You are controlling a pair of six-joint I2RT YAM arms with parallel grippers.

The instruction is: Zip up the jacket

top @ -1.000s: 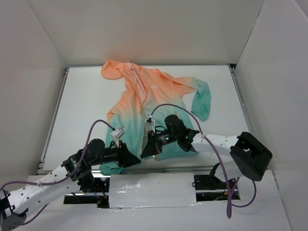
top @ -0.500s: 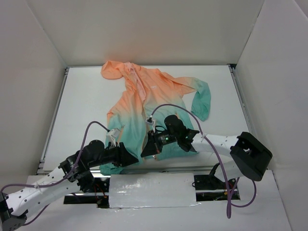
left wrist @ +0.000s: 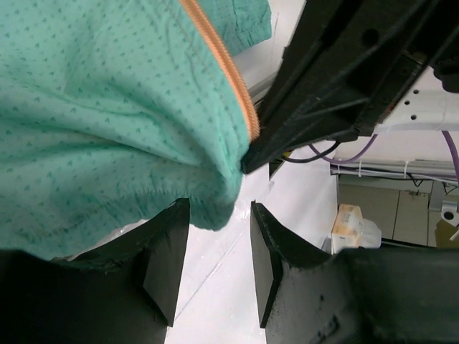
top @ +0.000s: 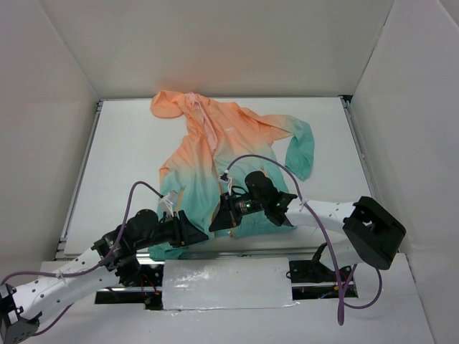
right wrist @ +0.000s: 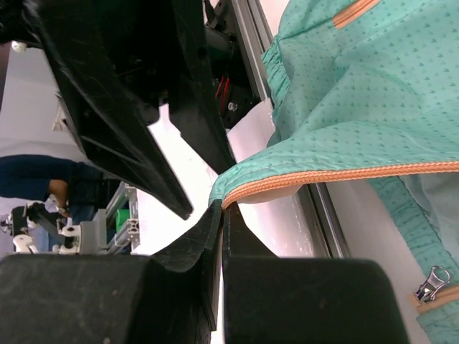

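Observation:
The jacket (top: 215,143) lies spread on the white table, peach hood far, teal hem near. My right gripper (top: 219,221) is shut on the corner of one teal front edge, on its orange zipper tape (right wrist: 344,175), and holds it lifted off the table; in the right wrist view the jaws (right wrist: 222,208) are pressed together on it. A metal zipper pull (right wrist: 429,283) lies on the other edge. My left gripper (top: 189,232) is open beside it; in the left wrist view (left wrist: 219,215) the hem corner (left wrist: 208,201) hangs at its fingertips, ungripped.
A metal rail (right wrist: 251,43) runs along the table's near edge under the hem. A foil-covered plate (top: 226,283) sits between the arm bases. White walls enclose three sides of the table. A tissue box (left wrist: 355,222) lies beyond the table.
My left arm has shifted slightly, and its gripper sits a little closer to the hem corner. My right gripper has edged left with the hem held.

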